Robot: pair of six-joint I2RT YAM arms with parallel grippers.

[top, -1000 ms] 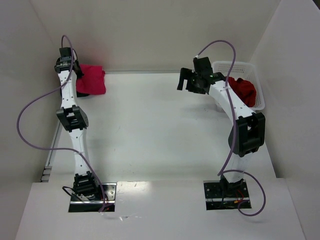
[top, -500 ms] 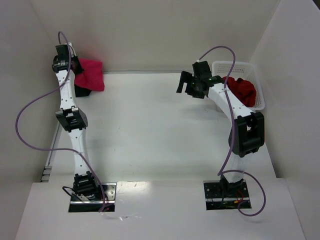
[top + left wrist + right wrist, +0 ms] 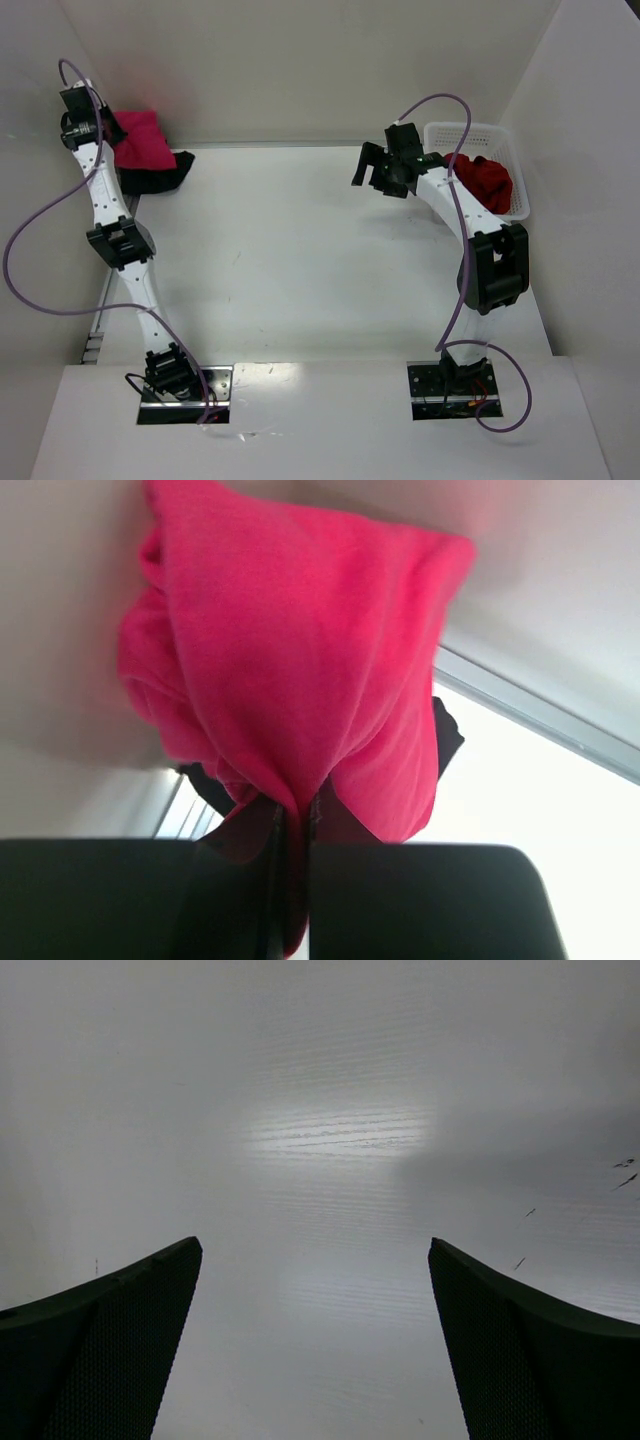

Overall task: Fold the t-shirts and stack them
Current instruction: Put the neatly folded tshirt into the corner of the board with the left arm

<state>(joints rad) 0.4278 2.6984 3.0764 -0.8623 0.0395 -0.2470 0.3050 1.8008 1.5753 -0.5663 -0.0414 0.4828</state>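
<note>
One-sided work: pinching folded crimson-pink t-shirt [image 3: 300, 660] tight in left gripper [image 3: 292, 825], holding it over black t-shirt [image 3: 160, 178] at far-left table [image 3: 300, 260] corner; hovering right gripper [image 3: 315, 1245] spread wide, empty, beside white basket [image 3: 500, 135] containing dark red t-shirts [image 3: 485, 180].

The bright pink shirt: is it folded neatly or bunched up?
Folded. The pink shirt gathers into loose creases where the left gripper pinches it; the rest shows a flat fold.

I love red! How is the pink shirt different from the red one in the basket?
The pink t-shirt is brighter; the red t-shirt is darker. The pink t-shirt is pinched in the left tool; the red t-shirt lies bunched in the white basket, untouched. Both are plain cloth.
</note>
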